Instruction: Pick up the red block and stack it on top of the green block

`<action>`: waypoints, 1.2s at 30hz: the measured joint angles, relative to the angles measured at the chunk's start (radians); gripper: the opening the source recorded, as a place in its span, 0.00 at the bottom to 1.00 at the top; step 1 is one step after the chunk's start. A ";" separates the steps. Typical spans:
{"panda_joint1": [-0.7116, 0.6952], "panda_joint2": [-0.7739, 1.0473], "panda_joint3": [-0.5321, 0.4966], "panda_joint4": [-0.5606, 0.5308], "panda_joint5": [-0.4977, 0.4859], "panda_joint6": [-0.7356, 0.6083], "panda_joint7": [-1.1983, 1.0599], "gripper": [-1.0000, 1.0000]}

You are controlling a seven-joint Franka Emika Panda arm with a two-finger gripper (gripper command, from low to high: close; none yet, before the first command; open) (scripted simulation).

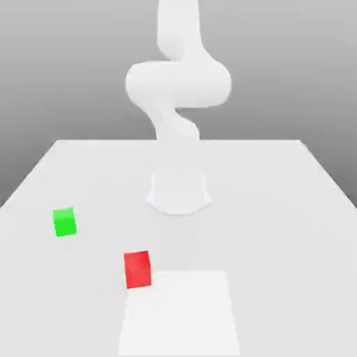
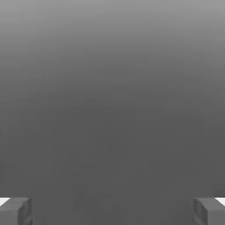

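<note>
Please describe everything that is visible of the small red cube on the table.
The small bright red cube is plain and unmarked, with a smooth, matte look. It rests flat on the white table, slightly turned, toward the exterior view's left of the centre. Nothing else touches it; the small green cube sits apart, farther to the exterior view's left.

The white robot arm (image 1: 178,87) rises in a folded bend — its two-finger gripper (image 2: 112,211) stands wide open, grey fingertips (image 2: 15,211) far apart, empty.

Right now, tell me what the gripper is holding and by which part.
Nothing. The gripper is open with nothing between its fingers; the red block and the green block both sit apart on the table.
</note>
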 joint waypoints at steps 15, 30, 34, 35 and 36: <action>-0.042 0.478 -0.166 -0.472 -0.081 0.368 -0.285 0.50; -0.155 0.922 -0.043 -0.523 0.152 0.720 -0.533 0.00; -0.131 0.828 -0.085 -0.537 0.082 0.641 -0.481 0.00; -0.134 0.793 -0.091 -0.542 0.057 0.612 -0.463 0.00; -0.139 0.758 -0.091 -0.547 0.035 0.581 -0.448 0.00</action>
